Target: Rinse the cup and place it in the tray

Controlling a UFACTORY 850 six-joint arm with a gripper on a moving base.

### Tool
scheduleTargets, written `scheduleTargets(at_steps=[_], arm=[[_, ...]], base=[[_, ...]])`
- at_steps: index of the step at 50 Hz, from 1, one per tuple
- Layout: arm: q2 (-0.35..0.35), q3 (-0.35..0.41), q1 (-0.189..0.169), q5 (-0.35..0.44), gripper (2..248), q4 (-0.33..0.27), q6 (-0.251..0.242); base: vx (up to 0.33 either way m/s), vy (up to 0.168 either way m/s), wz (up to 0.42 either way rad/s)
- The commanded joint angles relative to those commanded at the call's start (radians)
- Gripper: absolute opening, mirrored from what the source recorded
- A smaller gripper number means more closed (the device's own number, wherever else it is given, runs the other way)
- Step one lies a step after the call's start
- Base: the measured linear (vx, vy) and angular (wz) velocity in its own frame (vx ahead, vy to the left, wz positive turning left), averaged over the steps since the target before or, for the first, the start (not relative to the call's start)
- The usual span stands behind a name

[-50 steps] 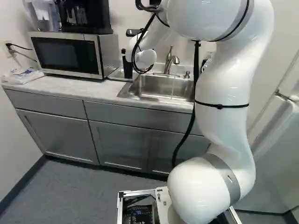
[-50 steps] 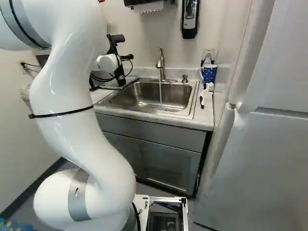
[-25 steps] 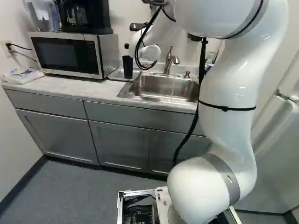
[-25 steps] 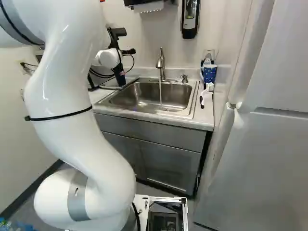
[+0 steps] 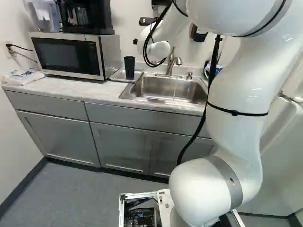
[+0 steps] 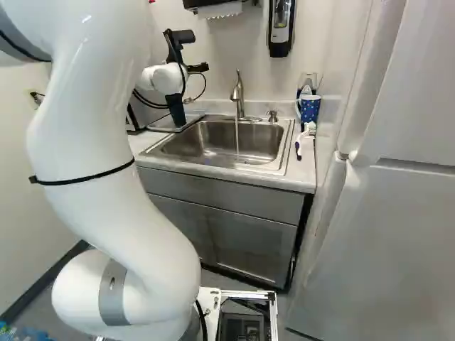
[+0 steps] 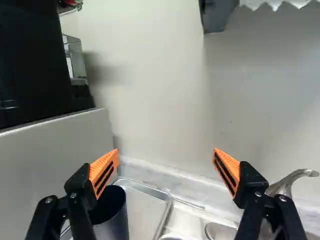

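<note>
Metal tray (image 7: 143, 210); one dark cup (image 7: 116, 225) inside

Dark cup (image 5: 129, 67), upright in metal tray (image 7: 142, 210).

The pale countertop (image 5: 87, 90) carries a microwave (image 5: 68, 56), a plastic packet (image 5: 22, 77), a tray (image 5: 118, 75), a spotted mug (image 6: 310, 109) and a brush (image 6: 303, 136)

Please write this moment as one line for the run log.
gripper: open, not holding cup | cup: upright in tray | tap: water running into sink
</note>
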Motion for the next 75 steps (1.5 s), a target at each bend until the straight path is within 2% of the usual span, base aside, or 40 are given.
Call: scheduleTargets(at_steps=[14,46,75], arm=[[0.015,-0.013,-0.033,-0.01,247,0.0,0.0],[0.027,-0.065,-0.108,-0.089,247,0.0,0.0],[-0.046,-0.205,-0.149,-0.191,247,0.0,0.0]], base=[[0.0,0.0,0.0],[0.0,0.0,0.0],[0.0,0.0,0.0]])
